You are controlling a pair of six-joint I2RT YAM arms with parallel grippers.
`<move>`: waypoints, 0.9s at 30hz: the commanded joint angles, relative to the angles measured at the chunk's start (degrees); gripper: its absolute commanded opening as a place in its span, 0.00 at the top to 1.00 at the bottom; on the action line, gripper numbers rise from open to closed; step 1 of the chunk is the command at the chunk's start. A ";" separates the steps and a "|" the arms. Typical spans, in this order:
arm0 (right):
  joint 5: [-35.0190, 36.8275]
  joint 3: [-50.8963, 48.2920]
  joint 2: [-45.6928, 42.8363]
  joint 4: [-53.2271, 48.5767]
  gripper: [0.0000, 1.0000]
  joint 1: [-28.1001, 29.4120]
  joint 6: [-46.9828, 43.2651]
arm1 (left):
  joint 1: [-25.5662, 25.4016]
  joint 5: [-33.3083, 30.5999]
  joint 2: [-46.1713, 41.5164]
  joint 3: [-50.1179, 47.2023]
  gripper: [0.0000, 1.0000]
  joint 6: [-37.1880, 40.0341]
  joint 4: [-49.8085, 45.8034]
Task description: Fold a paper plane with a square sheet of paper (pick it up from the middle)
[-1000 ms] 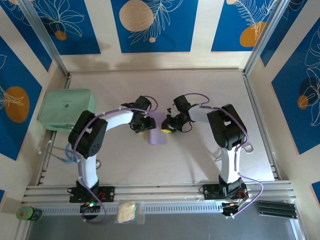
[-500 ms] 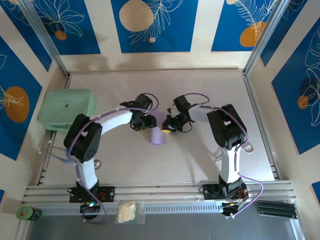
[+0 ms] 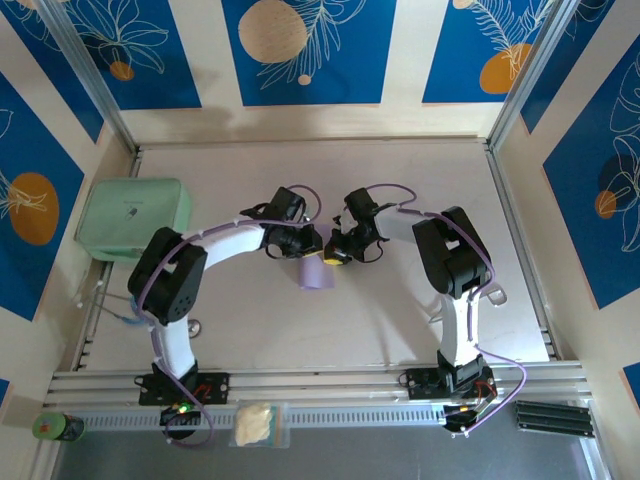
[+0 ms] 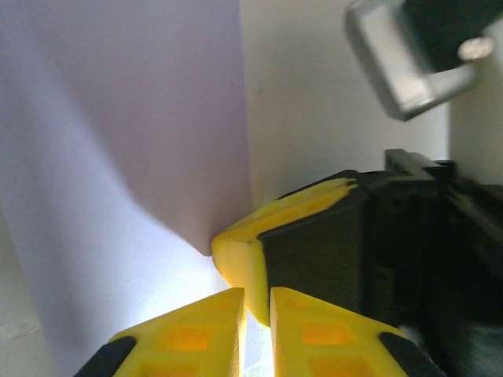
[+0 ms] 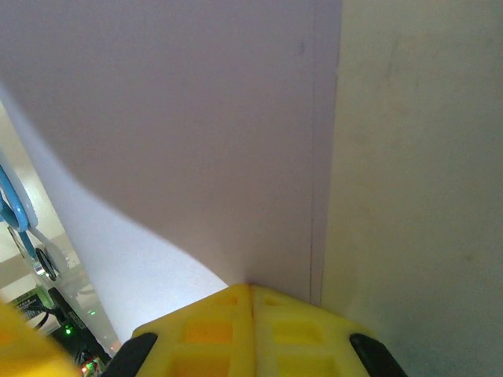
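Observation:
The square sheet of paper (image 3: pixel 316 274) is pale lilac and folded over, at the table's middle. Both grippers meet over its middle. My left gripper (image 3: pixel 312 247) comes in from the left and my right gripper (image 3: pixel 333 257) from the right. In the left wrist view, my left gripper (image 4: pixel 257 294) has only a thin slit between its yellow fingers, on the sheet's (image 4: pixel 141 141) corner. The right gripper's yellow fingertip (image 4: pixel 240 255) sits just ahead of them. In the right wrist view, my right gripper (image 5: pixel 251 289) is pressed tight on the sheet's (image 5: pixel 196 133) edge.
A mint-green rounded box (image 3: pixel 133 218) stands at the left edge of the table. On the front rail lie a small clear bag (image 3: pixel 257 423), a green can (image 3: pixel 58 427) and a black strip (image 3: pixel 553 417). Bare table (image 5: pixel 416 157) lies beside the paper.
My left gripper has moved right to the paper's middle and its jaws have closed. The right gripper's jaws have also closed tight on the paper.

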 commanded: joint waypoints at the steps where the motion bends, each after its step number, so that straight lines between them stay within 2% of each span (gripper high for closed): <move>1: 9.55 -1.89 5.22 -5.83 0.94 0.50 -0.54 | -0.12 3.24 1.94 0.57 0.85 0.58 0.32; 5: 10.20 -1.65 5.47 -6.62 0.94 0.50 -0.64 | 0.49 1.43 3.34 0.47 0.89 3.07 -2.24; 13: 10.86 -0.98 6.76 -8.19 0.95 0.41 -0.85 | 2.68 1.19 4.95 -1.67 0.91 5.61 -3.38; 27: 15.57 -1.86 8.50 -10.19 0.96 0.47 -0.68 | 7.19 0.15 3.30 -10.29 0.94 8.27 -0.78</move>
